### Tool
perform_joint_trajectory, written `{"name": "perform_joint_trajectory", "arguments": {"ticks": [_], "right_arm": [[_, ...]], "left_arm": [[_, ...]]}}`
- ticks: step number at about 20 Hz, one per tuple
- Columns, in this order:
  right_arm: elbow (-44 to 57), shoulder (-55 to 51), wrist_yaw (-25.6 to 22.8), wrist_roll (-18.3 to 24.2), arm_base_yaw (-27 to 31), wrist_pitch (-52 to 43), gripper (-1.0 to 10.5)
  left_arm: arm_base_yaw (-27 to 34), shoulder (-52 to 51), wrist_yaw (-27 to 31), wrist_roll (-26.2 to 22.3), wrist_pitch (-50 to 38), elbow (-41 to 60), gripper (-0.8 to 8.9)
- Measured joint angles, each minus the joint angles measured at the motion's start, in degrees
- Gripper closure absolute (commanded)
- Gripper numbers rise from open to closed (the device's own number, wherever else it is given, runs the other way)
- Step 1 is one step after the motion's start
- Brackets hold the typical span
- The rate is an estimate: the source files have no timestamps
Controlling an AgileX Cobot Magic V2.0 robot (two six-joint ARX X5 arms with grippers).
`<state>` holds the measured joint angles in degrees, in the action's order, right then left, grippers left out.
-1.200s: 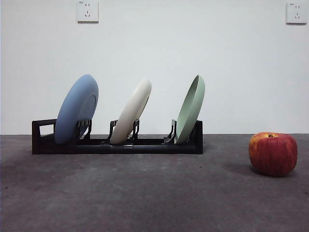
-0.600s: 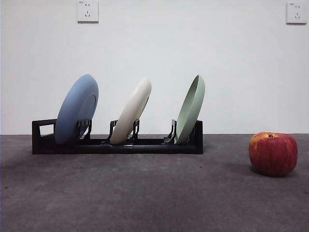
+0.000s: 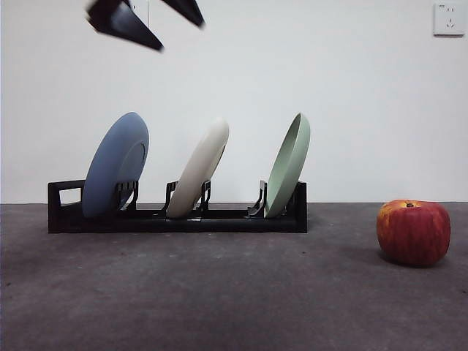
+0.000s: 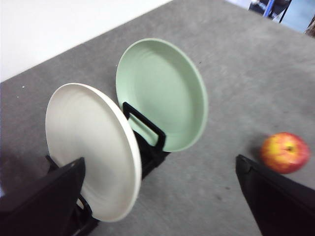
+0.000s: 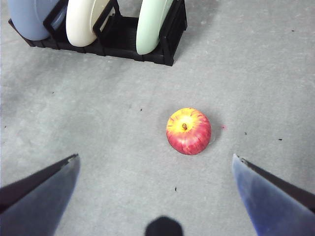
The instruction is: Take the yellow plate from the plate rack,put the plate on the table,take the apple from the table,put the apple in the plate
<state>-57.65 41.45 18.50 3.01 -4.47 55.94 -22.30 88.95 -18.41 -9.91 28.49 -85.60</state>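
Front view now shows the left tool (image 3: 150, 22), jaws spread wide and empty, newly arrived high above the plate rack (image 3: 175, 217), where the yellow plate (image 3: 199, 170) remains slotted, indicating the pick is only beginning.

The cream yellow plate (image 4: 91, 147) leans in the black plate rack (image 4: 147, 142) below the open left jaws; the red apple (image 5: 189, 131) lies on the grey table (image 5: 123, 132) well clear of the right jaws.
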Motion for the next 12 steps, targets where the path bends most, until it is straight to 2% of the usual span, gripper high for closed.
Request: {"name": "perform_joint_trajectory", "arguments": {"ticks": [5, 8, 12], "right_arm": [[0.0, 0.0, 0.0, -0.02, 0.0, 0.04, 3.5], [0.0, 0.02, 0.0, -0.02, 0.0, 0.17, 3.5], [0.0, 0.07, 0.0, -0.02, 0.0, 0.17, 3.5]], "left_arm": [[-1.25, 11.41, 1.99, -0.2, -4.61, -4.33, 2.43], [-1.51, 14.86, 6.14, -0.35, -7.52, -4.33, 2.48], [-1.51, 17.38, 7.65, -0.42, -10.38, -4.35, 2.48]]}}
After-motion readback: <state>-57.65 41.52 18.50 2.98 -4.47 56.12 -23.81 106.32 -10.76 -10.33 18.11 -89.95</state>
